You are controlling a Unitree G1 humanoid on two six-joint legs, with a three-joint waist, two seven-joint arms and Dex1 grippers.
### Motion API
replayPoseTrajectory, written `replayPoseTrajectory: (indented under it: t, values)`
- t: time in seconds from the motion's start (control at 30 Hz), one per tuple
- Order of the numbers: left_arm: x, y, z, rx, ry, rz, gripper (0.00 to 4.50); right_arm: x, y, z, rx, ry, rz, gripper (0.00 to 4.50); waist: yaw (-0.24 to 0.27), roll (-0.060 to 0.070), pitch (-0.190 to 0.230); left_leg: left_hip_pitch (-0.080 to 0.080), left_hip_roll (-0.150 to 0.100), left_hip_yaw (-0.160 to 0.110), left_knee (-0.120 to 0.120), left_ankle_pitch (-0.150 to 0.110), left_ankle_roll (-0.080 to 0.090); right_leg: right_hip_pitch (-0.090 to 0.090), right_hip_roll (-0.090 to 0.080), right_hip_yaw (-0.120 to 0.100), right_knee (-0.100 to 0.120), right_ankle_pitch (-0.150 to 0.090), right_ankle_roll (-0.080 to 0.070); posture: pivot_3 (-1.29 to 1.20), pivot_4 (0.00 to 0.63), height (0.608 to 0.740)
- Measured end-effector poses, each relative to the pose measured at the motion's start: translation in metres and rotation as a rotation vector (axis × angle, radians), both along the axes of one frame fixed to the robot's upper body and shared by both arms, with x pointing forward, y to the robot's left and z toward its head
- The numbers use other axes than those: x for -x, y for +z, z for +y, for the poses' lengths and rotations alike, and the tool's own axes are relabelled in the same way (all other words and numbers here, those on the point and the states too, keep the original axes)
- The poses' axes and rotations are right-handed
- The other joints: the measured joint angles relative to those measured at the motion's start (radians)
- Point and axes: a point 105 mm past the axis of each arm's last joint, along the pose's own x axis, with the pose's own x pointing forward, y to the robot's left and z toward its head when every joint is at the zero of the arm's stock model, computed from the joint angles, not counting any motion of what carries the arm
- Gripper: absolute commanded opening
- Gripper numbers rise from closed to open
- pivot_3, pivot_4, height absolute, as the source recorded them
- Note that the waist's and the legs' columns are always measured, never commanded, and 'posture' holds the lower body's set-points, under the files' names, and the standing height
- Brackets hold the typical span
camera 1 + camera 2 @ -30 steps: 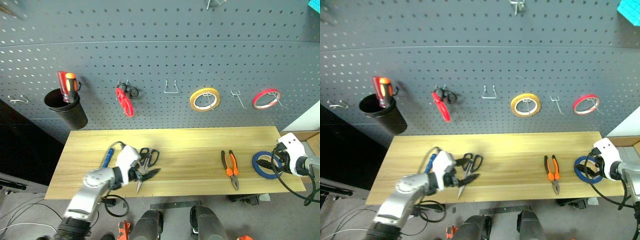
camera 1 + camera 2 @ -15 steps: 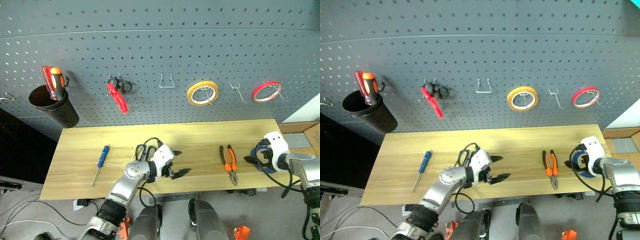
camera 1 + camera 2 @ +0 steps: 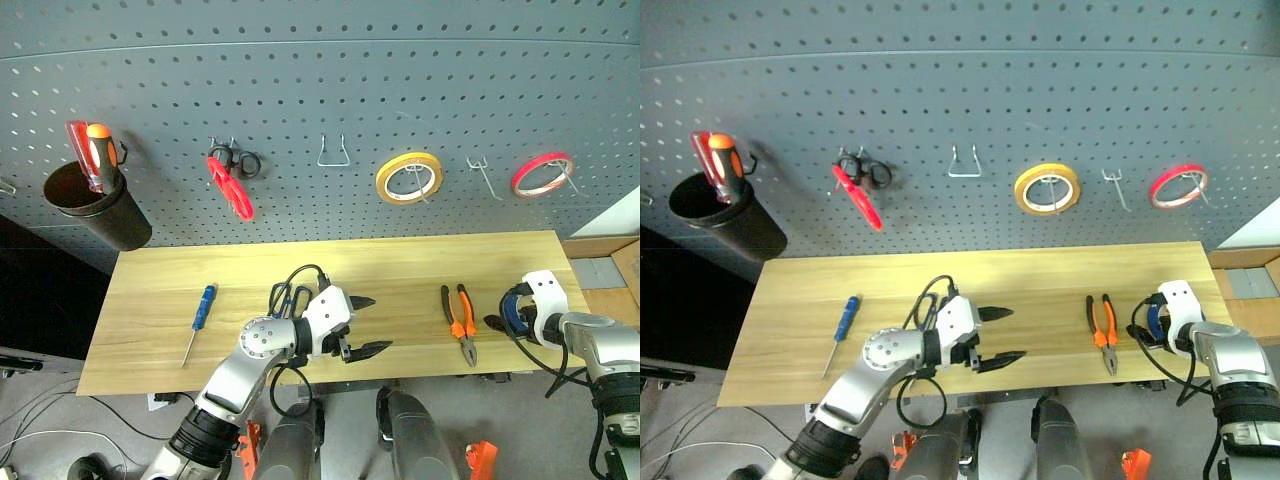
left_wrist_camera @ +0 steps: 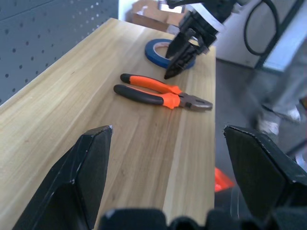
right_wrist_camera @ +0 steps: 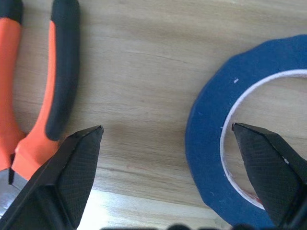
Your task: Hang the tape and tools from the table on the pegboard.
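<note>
On the wooden table (image 3: 400, 268) lie a blue-handled screwdriver (image 3: 201, 317), orange-and-black pliers (image 3: 460, 323) and a blue tape (image 5: 216, 143) ring at the right end. The scissors (image 3: 284, 297) lie partly under my left forearm, with the handle loops showing. Past them, over the table's middle, my left gripper (image 3: 381, 322) stands open and empty, pointing toward the pliers (image 4: 163, 93). My right gripper (image 5: 166, 127) is open low over the tape's near edge, one finger above its hollow centre and one above the wood beside the pliers (image 5: 57, 72). The grey pegboard (image 3: 300, 80) rises behind.
On the pegboard hang a black cup (image 3: 92, 205) with red and orange screwdrivers, red scissors (image 3: 230, 190), a yellow ring (image 3: 408, 177) and a red ring (image 3: 540, 173). Two bare hooks (image 3: 332, 155) (image 3: 482, 176) sit between them. Cardboard boxes (image 3: 622, 262) stand past the table's right end.
My left gripper has moved right, from over the scissors to the table's middle, uncovering the screwdriver. The right gripper has sunk closer to the tape. The camera has tilted.
</note>
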Motion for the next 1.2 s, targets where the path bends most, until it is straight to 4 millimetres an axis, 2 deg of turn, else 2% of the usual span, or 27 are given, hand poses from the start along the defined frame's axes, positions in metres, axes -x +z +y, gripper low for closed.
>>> replayPoseTrajectory:
  t: [0.03,0.17,0.47,0.57,0.7,0.77,0.87,0.97,1.1,1.2]
  values:
    - [0.001,0.001,0.000,0.002,-0.002,0.003,3.95,0.000,-0.001,0.001,-0.003,-0.005,0.001,4.50,0.000,-0.001,0.003,0.000,0.000,0.000,0.000,0.000,0.000,0.000,0.000,0.000,0.000,0.000,0.000,-0.09,0.393,0.740]
    - [0.002,0.001,0.000,0.002,-0.001,0.017,4.00,-0.008,0.001,-0.002,-0.003,-0.066,-0.025,3.59,-0.001,-0.004,0.008,0.000,0.000,0.000,0.001,0.000,0.000,0.000,0.000,0.000,0.000,0.000,0.000,-0.09,0.392,0.740]
    - [0.001,0.008,0.001,0.006,-0.004,-0.002,4.00,-0.010,0.002,-0.013,0.043,-0.130,-0.052,0.46,0.001,-0.004,0.008,0.000,0.000,0.000,0.000,0.001,-0.002,0.000,0.000,0.000,-0.001,0.000,0.001,-0.12,0.373,0.740]
    - [-0.004,0.014,0.005,0.005,0.005,-0.024,4.00,-0.001,0.003,-0.017,0.052,-0.152,-0.064,0.35,0.004,-0.002,0.009,-0.001,0.000,-0.001,0.000,0.001,-0.003,-0.001,0.000,-0.001,-0.001,0.000,0.001,-0.16,0.358,0.740]
    - [-0.017,0.021,0.008,0.012,0.022,-0.052,4.00,0.019,0.019,0.003,0.017,-0.054,-0.144,0.35,-0.001,0.000,0.009,-0.003,0.000,-0.001,0.000,0.001,-0.003,-0.002,0.000,-0.001,-0.001,0.000,0.001,-0.22,0.333,0.740]
    - [-0.022,0.028,0.007,0.049,0.032,-0.072,4.00,0.033,0.038,0.020,-0.029,0.020,-0.214,0.35,-0.003,0.002,0.008,-0.004,0.000,-0.001,0.000,0.001,-0.003,-0.003,0.000,-0.001,-0.001,0.001,0.001,-0.26,0.332,0.740]
    - [-0.034,0.045,0.010,0.128,0.069,-0.096,4.00,0.049,0.085,0.045,-0.077,0.107,-0.406,0.35,-0.015,0.002,0.008,-0.007,0.000,-0.001,0.004,0.001,-0.004,-0.004,0.001,-0.002,-0.001,0.002,0.004,-0.31,0.331,0.740]
    - [-0.041,0.059,0.016,0.184,0.086,-0.134,4.00,0.066,0.123,0.070,-0.054,0.203,-0.589,0.35,-0.033,0.002,0.008,-0.007,0.000,-0.001,0.006,0.001,-0.004,-0.004,0.001,-0.002,-0.001,0.004,0.007,-0.35,0.333,0.740]
    - [-0.048,0.069,0.015,0.259,0.097,-0.180,4.00,0.080,0.145,0.098,-0.058,0.240,-0.735,0.35,-0.051,0.001,0.008,-0.008,0.000,0.000,0.008,0.001,-0.003,-0.004,0.001,0.000,-0.001,0.006,0.011,-0.37,0.322,0.740]
    - [-0.053,0.081,0.013,0.320,0.112,-0.221,4.00,0.072,0.160,0.107,-0.043,0.224,-0.816,0.35,-0.060,0.001,0.008,-0.008,-0.001,0.002,0.009,0.002,-0.003,-0.004,0.001,0.002,-0.002,0.008,0.012,-0.37,0.310,0.740]
